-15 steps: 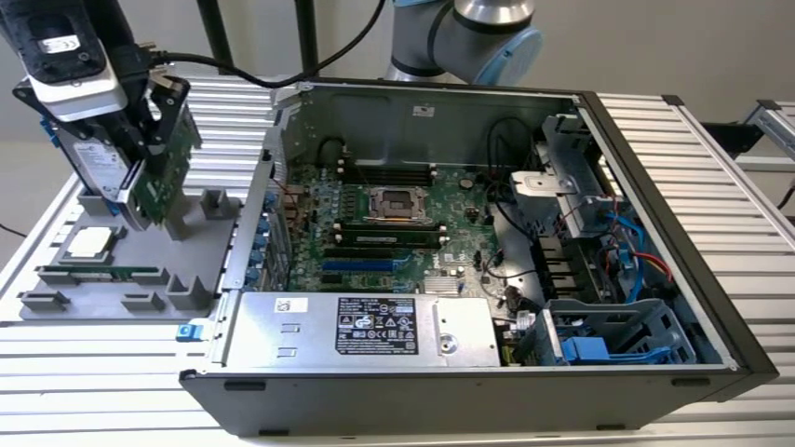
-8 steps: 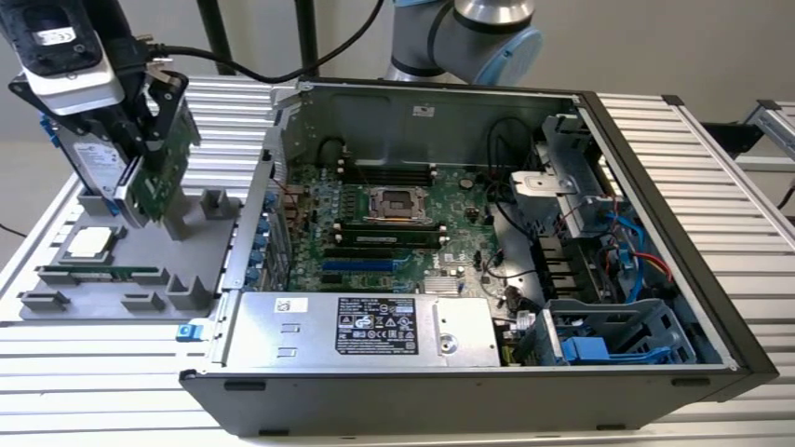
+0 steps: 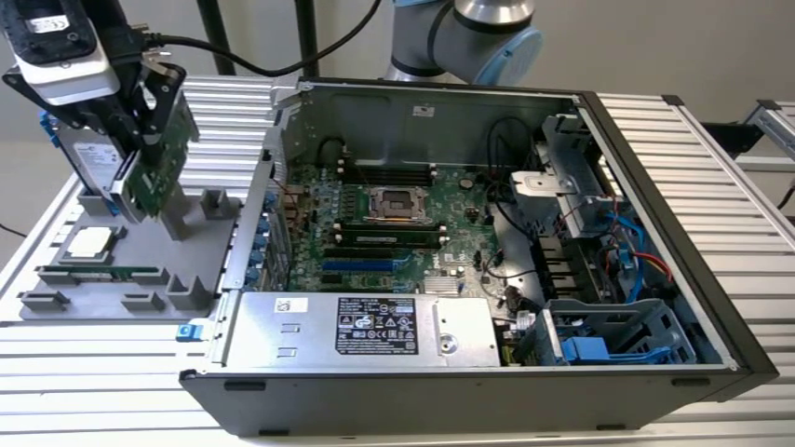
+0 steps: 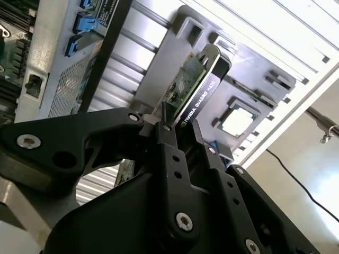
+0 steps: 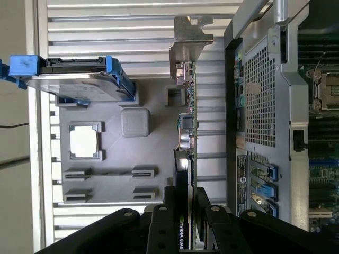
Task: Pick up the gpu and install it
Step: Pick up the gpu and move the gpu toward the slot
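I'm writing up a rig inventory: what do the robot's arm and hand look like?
The arm has a rounded silver-grey joint with a light blue cap. The hand is matte black, with flat angular fingers fastened by silver screws. A white-and-grey box sits above it, and a black cable runs from there.

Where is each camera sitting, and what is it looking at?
Exterior view: stands off the arm, high, looking down into the open computer case; the arm and gripper show.
First wrist view: rides the wrist, looks past the gripper's fingers along the gpu to the grey tray.
Second wrist view: rides the wrist, sees the fingers clamping the gpu's edge.
Shared: all show the gripper shut on the gpu.
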Tool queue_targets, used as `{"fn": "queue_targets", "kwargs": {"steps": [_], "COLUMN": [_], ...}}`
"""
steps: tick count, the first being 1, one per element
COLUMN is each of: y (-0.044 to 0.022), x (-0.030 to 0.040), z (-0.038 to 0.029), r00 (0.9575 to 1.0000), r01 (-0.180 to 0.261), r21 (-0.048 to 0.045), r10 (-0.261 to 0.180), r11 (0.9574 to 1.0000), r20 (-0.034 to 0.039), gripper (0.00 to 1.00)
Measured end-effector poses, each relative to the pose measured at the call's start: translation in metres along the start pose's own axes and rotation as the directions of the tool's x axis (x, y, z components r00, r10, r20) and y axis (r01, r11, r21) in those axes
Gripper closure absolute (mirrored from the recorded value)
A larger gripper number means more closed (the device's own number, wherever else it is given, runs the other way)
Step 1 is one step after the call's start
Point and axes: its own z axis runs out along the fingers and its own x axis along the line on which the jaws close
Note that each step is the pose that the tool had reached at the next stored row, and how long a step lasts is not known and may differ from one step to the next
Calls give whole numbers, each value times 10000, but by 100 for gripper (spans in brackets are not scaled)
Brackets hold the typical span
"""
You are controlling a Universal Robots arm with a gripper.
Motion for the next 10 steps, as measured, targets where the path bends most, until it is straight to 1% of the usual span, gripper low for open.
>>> {"fn": "queue_targets", "kwargs": {"steps": [10], "y": [5], "x": [-1], "z": [-84], "r00": [10000], "r01": [-1], "r21": [0], "r10": [1], "r11": [10000], "r20": [0], "gripper": [100]}}
